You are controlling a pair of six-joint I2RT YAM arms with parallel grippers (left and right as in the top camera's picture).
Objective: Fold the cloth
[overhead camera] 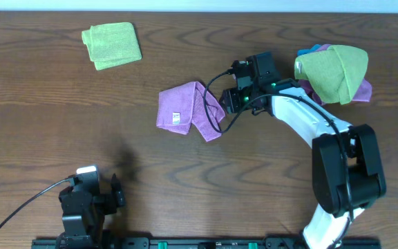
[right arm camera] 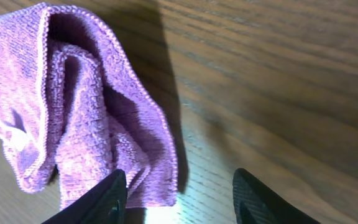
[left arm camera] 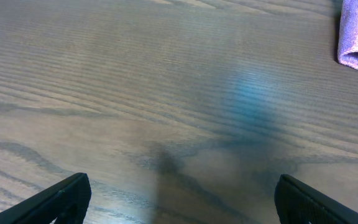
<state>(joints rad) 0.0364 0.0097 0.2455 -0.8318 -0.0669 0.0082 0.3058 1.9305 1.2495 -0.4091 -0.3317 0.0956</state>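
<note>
On the table (overhead camera: 40, 124), the rumpled cloth (overhead camera: 187, 108) lies by the spread right fingers (right arm camera: 101, 202); the left fingers (left arm camera: 61, 199) gape too.

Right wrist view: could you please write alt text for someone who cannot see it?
A rumpled lilac cloth lies loosely folded on the wooden table, filling the left. The right claw hangs open at the bottom, one finger over the cloth's edge, the other over bare wood.

A robotics lab bench is indicated: a left arm (overhead camera: 85, 207) and a right arm (overhead camera: 344, 166) are mounted on a black rail (overhead camera: 206, 243) along the near edge of a wood-grain table (overhead camera: 47, 138), a cable (overhead camera: 19, 207) is trailed there, and a purple cloth (overhead camera: 185, 107) and a green towel (overhead camera: 112, 45) are laid farther up the table.
</note>
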